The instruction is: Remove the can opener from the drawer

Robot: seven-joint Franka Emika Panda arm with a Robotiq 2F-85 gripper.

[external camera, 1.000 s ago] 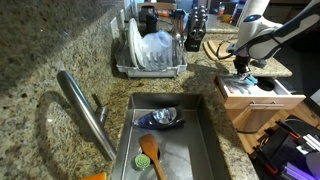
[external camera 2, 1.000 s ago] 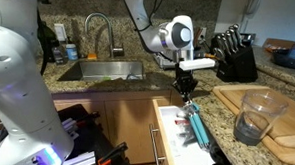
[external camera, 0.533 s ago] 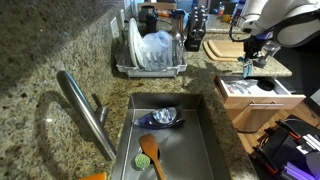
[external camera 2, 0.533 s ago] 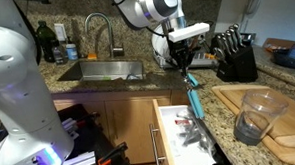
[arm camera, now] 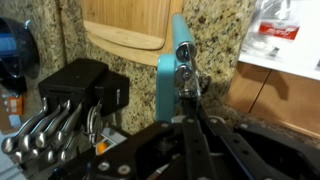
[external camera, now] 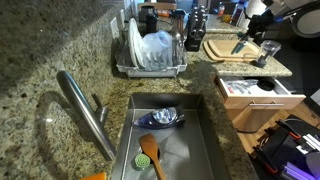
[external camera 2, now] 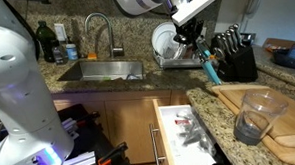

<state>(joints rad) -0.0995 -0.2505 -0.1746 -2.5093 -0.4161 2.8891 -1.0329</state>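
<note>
Fingers of the gripper are pinched nearly together, high above the granite counter. Well below them the drawer stands open, utensils lying in its white inside. Lower and off to one side lies the wooden cutting board; just beside them stands the black knife block. Between them hangs the teal can opener, gripped by one end, tilted, clear of the drawer.

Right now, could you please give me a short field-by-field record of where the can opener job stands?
hand: shut on the can opener, raised above the counter
can opener: teal handles, hanging in the air, out of the drawer
drawer: open, other items inside
nearby: cutting board with a glass beside it; knife block
</note>
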